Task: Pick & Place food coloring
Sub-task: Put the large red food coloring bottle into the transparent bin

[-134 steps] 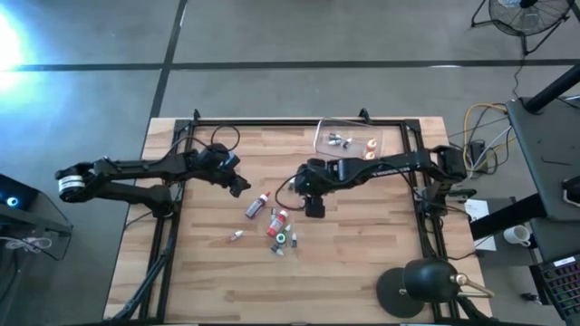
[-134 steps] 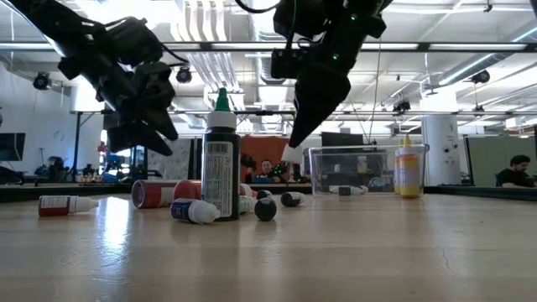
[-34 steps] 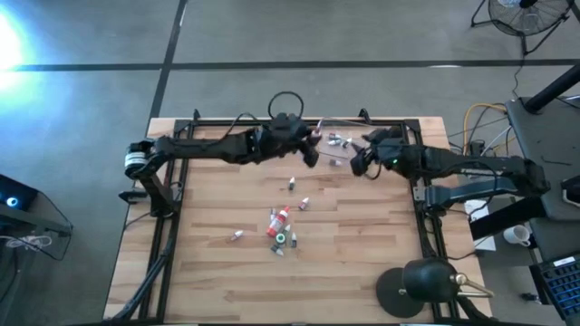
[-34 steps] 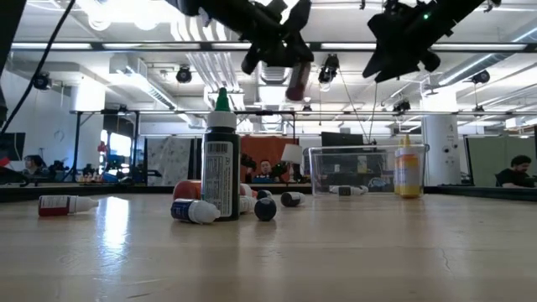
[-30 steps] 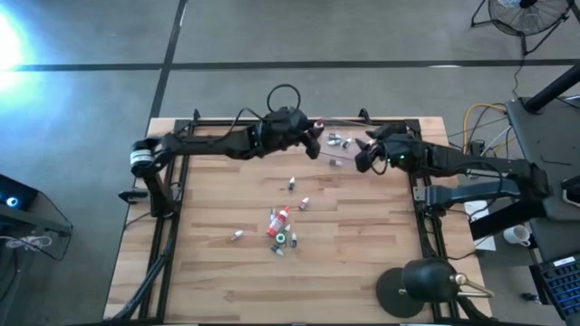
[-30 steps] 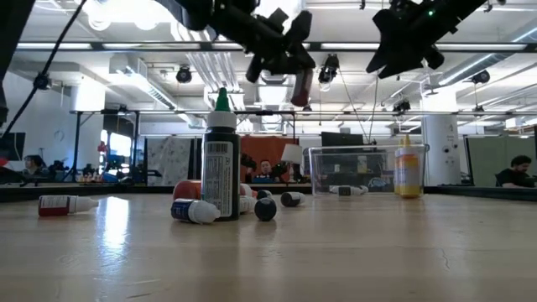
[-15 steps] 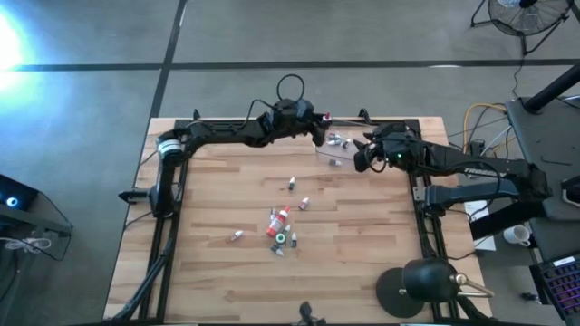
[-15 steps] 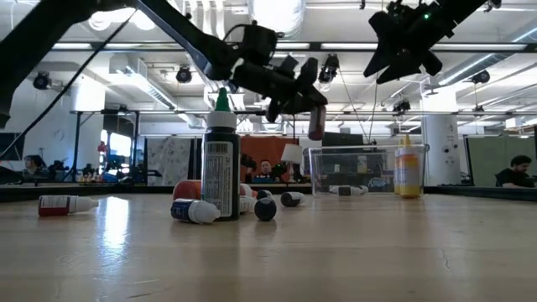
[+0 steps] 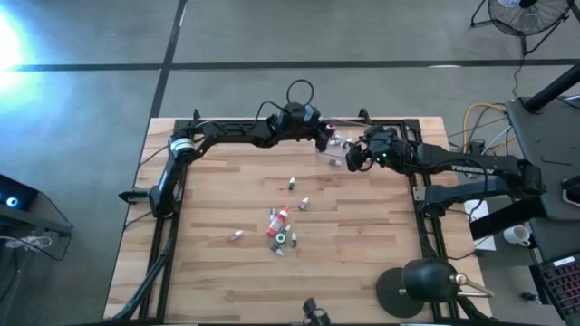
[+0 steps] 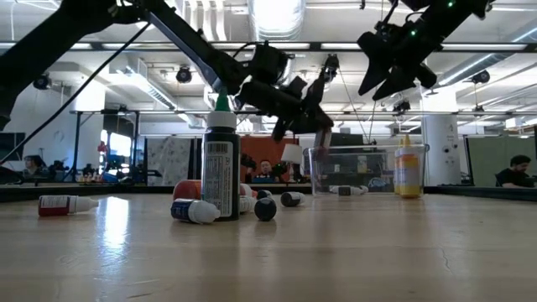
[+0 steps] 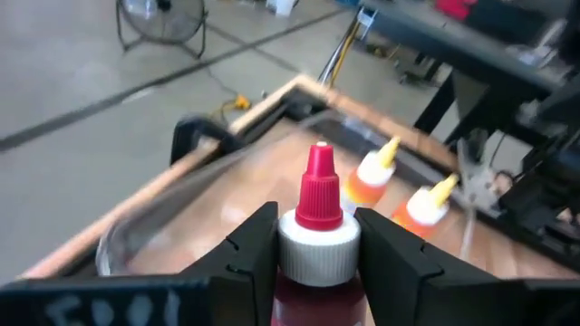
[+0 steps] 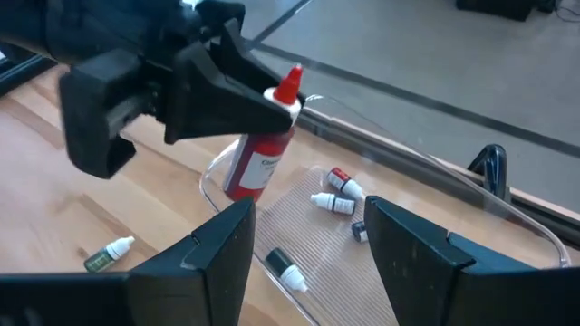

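A light wooden surface (image 9: 362,263) stands on a grey concrete floor; the level view looks past it into a big workshop with ceiling ducts and strip lights, and a person sits far off at the right edge. A black desk lamp (image 9: 426,288) sits at the surface's near right corner.

The left hand (image 9: 323,138) reaches across to the far edge and is pinched on a red food coloring bottle (image 11: 313,235), cap up, its fingers (image 11: 245,254) pressed against the white collar. It holds the bottle over the left end of the clear plastic box (image 9: 319,148), well above the box floor. Two orange bottles (image 11: 373,172) and several small ones (image 12: 333,203) lie inside the box.

The right hand (image 9: 356,159) hovers just right of it above the box, fingers (image 12: 217,254) spread and empty.

More bottles (image 9: 280,228) lie scattered mid-surface, among them a tall green-capped one (image 10: 221,159) standing upright.
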Action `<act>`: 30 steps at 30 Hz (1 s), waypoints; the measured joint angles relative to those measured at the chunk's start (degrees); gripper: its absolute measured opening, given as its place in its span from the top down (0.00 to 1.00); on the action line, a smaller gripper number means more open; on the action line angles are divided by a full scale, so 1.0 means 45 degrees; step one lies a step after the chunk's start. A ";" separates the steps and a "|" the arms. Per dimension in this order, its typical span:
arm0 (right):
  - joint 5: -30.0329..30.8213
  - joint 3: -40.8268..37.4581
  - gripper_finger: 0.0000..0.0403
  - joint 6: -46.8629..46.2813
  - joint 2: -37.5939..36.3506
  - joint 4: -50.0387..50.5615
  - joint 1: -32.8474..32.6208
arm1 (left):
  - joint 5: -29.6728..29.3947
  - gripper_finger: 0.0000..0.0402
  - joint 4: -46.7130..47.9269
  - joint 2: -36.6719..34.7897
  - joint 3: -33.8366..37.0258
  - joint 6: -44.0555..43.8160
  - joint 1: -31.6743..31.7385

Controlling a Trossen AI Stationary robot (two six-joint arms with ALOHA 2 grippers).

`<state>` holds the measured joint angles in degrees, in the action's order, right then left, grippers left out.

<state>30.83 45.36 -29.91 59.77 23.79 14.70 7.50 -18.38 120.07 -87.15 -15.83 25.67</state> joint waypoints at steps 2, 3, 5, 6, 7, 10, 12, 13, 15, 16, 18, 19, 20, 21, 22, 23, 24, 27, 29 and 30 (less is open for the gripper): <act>0.0006 0.0000 0.50 0.0006 0.0010 0.0004 0.0000 | 0.0000 0.72 0.0199 0.0000 0.0119 -0.0086 0.0005; 0.0010 0.0000 0.50 0.0005 0.0010 0.0000 0.0000 | 0.0019 0.72 0.0203 0.0000 0.0175 -0.0165 0.0000; 0.0024 0.0000 0.50 0.0010 0.0005 -0.0003 0.0000 | 0.0075 0.72 0.0191 -0.0019 0.0256 -0.0225 -0.0005; 0.0028 0.0000 0.50 0.0010 -0.0004 0.0000 0.0000 | 0.0089 0.72 0.0243 -0.0019 0.0260 -0.0234 -0.0010; 0.0029 0.0000 0.50 0.0010 -0.0005 0.0000 0.0000 | 0.0120 0.72 0.0352 -0.0024 0.0264 -0.0247 -0.0027; 0.0040 0.0005 0.50 0.0006 -0.0005 -0.0003 0.0000 | 0.0129 0.72 0.0748 -0.0023 0.0280 -0.0254 -0.0058; 0.0044 0.0005 0.50 0.0010 -0.0005 -0.0005 0.0000 | 0.0128 0.72 0.1002 -0.0024 0.0282 -0.0254 -0.0075; 0.0044 0.0005 0.50 0.0010 -0.0005 -0.0005 0.0000 | 0.0133 0.72 0.1158 -0.0024 0.0281 -0.0257 -0.0079; 0.0049 0.0005 0.50 0.0010 -0.0005 -0.0005 0.0000 | 0.0138 0.72 0.1588 -0.0024 0.0285 -0.0257 -0.0087; 0.0049 0.0005 0.50 0.0010 -0.0005 -0.0005 0.0000 | 0.0138 0.72 0.1821 -0.0024 0.0289 -0.0259 -0.0087; 0.0062 0.0005 0.50 0.0010 -0.0005 -0.0005 0.0000 | 0.0150 0.72 0.2124 -0.0054 0.0289 -0.0228 -0.0109; 0.0085 0.0005 0.50 0.0010 -0.0005 -0.0005 0.0000 | 0.0145 0.72 0.2305 -0.0098 0.0289 -0.0228 -0.0127; 0.0099 0.0005 0.50 0.0015 -0.0005 -0.0005 0.0000 | 0.0147 0.72 0.2430 -0.0132 0.0289 -0.0225 -0.0152; 0.0136 0.0005 0.50 0.0010 -0.0005 -0.0005 0.0000 | 0.0149 0.72 0.2511 -0.0184 0.0289 -0.0223 -0.0176; 0.0160 0.0005 0.50 0.0010 -0.0005 -0.0005 0.0009 | 0.0152 0.72 0.2587 -0.0236 0.0296 -0.0209 -0.0205; 0.0160 0.0005 0.50 0.0010 -0.0005 -0.0006 0.0025 | 0.0157 0.72 0.2624 -0.0262 0.0314 -0.0137 -0.0243; 0.0169 0.0000 0.50 0.0013 -0.0005 -0.0005 0.0057 | 0.0167 0.72 0.2629 -0.0305 0.0319 -0.0009 -0.0286; 0.0185 -0.0005 0.50 0.0012 -0.0005 -0.0008 0.0083 | 0.0206 0.72 0.2642 -0.0488 0.0396 0.0597 -0.0390; 0.0186 -0.0006 0.50 0.0015 -0.0005 -0.0005 0.0078 | 0.0215 0.72 0.2607 -0.0598 0.0444 0.0859 -0.0418; 0.0189 -0.0010 0.50 0.0015 -0.0005 -0.0006 0.0079 | 0.0226 0.72 0.2668 -0.0612 0.0464 0.0894 -0.0435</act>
<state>31.68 45.32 -29.85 59.75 23.76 15.06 8.52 -6.37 117.32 -85.06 -11.80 23.72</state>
